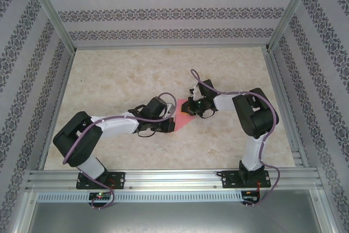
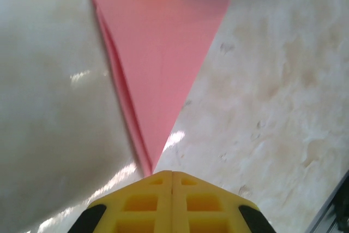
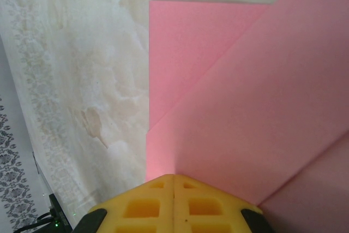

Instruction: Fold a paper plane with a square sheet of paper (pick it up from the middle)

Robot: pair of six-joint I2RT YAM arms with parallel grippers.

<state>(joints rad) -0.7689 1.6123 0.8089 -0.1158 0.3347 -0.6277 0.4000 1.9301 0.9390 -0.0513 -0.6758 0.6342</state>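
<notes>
Patterned walls are enclosing a marbled beige worktop [image 1: 120,75]. Item one: the square sheet of paper [image 1: 183,117], pink and already folded to a pointed triangle with overlapping flaps, is lying flat at mid-frame in the top view, between the two arms. Item two: left pincer [image 2: 172,177], jaws fully together, is moving at the paper's narrow tip, likely pinching it. Item three: right pincer [image 3: 173,181], jaws likewise together, is pressing on the wide layered end, probably flattening a crease. The left one is likely gripping the paper.
</notes>
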